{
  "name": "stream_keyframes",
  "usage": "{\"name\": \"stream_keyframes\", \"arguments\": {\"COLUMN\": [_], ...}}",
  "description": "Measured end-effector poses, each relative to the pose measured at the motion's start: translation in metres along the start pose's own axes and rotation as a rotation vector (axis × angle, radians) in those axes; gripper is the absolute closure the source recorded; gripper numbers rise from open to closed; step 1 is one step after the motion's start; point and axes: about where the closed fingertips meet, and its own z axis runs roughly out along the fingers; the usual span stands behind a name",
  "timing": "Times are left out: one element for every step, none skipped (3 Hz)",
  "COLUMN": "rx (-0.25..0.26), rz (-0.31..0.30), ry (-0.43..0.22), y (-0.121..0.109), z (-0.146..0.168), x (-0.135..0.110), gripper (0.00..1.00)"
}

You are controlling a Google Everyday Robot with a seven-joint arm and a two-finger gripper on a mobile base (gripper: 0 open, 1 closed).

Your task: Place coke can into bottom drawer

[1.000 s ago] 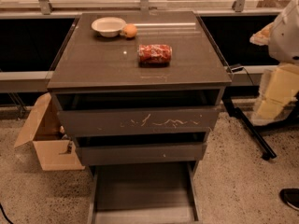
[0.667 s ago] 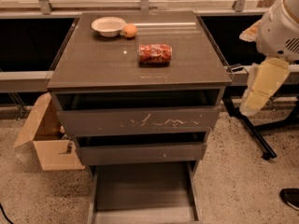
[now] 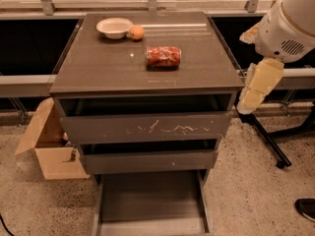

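The coke can (image 3: 163, 56) is red with white markings and lies on its side on the cabinet top (image 3: 98, 68), right of centre. The bottom drawer (image 3: 150, 200) is pulled out at floor level, and its flat grey floor is bare. My gripper (image 3: 246, 106) hangs at the end of the cream-coloured arm segment beside the cabinet's right edge. It is higher than the cabinet top, to the right of the can and higher than it, and touches nothing. It holds nothing that I can see.
A white bowl (image 3: 114, 27) and an orange fruit (image 3: 137, 32) sit at the back of the cabinet top. An open cardboard box (image 3: 49, 149) stands on the floor to the left. Black stand legs (image 3: 268, 141) cross the floor to the right.
My arm has swung in from the right edge of the view towards the cabinet's right side. The can and drawers have not moved.
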Motion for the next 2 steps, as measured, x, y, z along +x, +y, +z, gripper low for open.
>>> {"name": "stream_keyframes", "arguments": {"rx": [0.019, 0.043], "rz": [-0.015, -0.043], "ry": [-0.019, -0.081], "y": [-0.016, -0.056], "z": [0.008, 0.029], "x": [-0.01, -0.031], "gripper": [0.0, 0.0]}}
